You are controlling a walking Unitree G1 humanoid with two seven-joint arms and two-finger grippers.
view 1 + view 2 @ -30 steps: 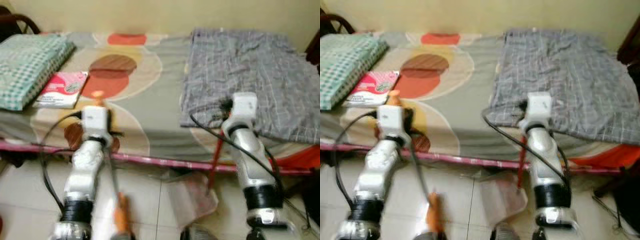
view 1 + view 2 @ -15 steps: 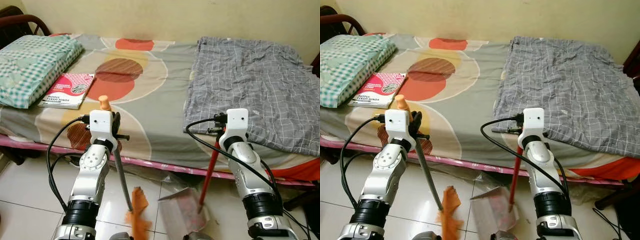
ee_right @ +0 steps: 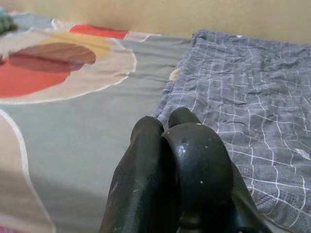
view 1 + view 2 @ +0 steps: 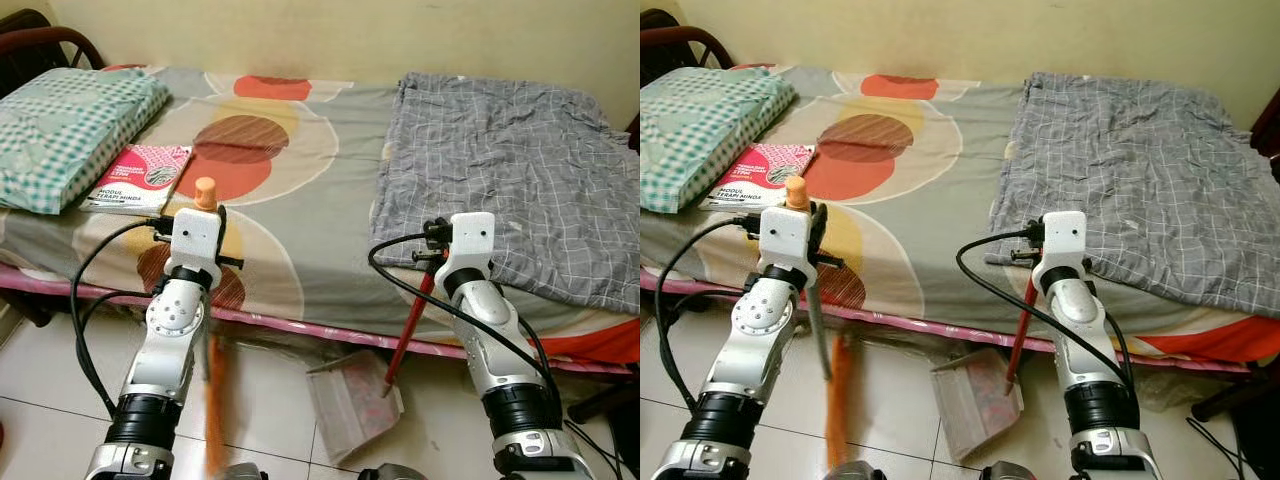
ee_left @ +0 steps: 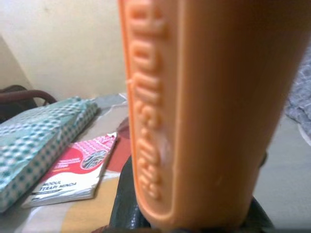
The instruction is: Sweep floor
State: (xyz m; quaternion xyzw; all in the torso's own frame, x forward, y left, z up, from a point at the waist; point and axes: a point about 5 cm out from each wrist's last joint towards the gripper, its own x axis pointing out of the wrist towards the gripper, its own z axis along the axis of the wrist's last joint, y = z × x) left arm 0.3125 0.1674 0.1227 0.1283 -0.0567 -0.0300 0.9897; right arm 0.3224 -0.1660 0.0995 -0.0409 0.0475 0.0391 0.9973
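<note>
Broom (image 4: pixel 213 400) bristles blurred, cut off

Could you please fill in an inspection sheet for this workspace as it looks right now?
Surface: pale tiled floor in front of a low bed.
Job's things: broom with orange bristles on the floor, blurred; dustpan resting on the tiles, its red handle slanting up.
Clutter: pink book, checked pillow and grey blanket on the bed.
Grippers: left pincer shut on the broom's orange handle top; right pincer shut on the dustpan handle.
Cables: black cables loop beside both arms.
Surroundings: cream wall behind the bed; dark headboard at the far left.
</note>
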